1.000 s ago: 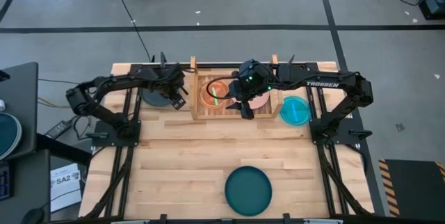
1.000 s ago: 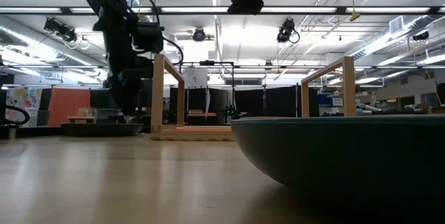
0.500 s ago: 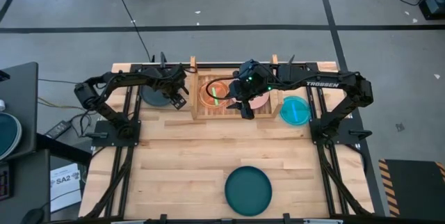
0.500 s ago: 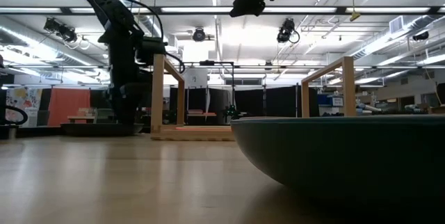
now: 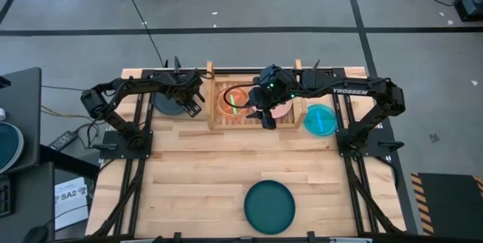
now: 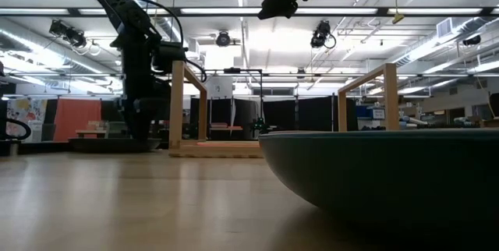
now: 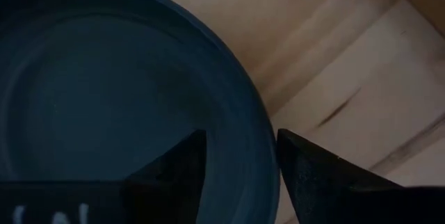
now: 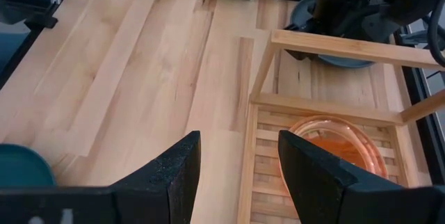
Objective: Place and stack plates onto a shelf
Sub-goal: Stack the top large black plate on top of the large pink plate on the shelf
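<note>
The left hand point(image 7: 236, 172) was set parted astride the dark plate's point(image 7: 104, 78) rim, which needed to be pinched squarely before being lifted toward the shelf point(image 5: 253, 115), while the right hand point(image 8: 236, 175) was held parted and empty above it.

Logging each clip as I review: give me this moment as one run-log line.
left gripper: jaws open astride dark plate rim, left of shelf | right gripper: open, empty, above shelf | orange plate: on shelf

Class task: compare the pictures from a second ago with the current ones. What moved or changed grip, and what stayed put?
The left gripper came down beside the shelf to the dark plate, its jaws now straddling the rim, not yet closed. The right gripper, the shelf's orange plate, the cyan plate and the teal plate stayed put.
</note>
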### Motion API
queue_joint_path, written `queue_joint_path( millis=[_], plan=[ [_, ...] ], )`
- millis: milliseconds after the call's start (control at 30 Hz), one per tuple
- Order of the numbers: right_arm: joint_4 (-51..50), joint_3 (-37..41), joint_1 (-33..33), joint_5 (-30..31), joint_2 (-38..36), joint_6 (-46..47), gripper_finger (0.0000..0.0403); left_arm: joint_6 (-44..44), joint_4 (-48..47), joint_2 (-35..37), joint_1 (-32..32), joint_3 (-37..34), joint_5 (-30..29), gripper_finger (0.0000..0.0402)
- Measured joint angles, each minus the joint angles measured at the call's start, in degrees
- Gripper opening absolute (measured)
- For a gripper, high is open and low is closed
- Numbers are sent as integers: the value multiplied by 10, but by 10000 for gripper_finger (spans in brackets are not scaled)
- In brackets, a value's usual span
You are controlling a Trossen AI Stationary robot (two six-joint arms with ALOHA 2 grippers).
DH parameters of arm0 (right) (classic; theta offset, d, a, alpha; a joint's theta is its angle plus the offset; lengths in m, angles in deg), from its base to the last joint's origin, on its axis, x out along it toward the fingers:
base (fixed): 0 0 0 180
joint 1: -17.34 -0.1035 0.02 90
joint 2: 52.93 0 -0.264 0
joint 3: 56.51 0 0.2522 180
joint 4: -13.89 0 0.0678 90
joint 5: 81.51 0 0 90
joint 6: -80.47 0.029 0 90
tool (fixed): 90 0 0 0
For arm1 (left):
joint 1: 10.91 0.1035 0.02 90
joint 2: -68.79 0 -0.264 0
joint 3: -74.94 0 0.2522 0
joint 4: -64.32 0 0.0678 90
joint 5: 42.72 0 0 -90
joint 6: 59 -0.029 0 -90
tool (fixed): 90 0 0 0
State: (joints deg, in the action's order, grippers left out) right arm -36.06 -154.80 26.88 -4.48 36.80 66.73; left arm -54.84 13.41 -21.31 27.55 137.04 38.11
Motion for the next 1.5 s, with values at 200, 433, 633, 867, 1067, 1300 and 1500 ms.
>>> queue_joint_path(
  millis=[200,433,633,867,1067,1300,1500],
  plan=[
    [0,0,0,0,0,0,199,10,-5,0,0,0,0,134],
    [0,0,0,0,0,0,199,9,-13,0,0,0,0,76],
    [0,0,0,0,0,0,199,9,-15,0,0,0,0,17],
    [0,0,0,0,0,0,199,10,-24,0,0,0,-1,14],
    [0,0,0,0,0,0,199,10,-40,11,-1,0,1,11],
    [0,0,0,0,0,0,199,15,-79,58,-1,0,-1,9],
    [0,0,0,10,0,0,199,27,-115,115,-1,0,0,9]
  ],
)
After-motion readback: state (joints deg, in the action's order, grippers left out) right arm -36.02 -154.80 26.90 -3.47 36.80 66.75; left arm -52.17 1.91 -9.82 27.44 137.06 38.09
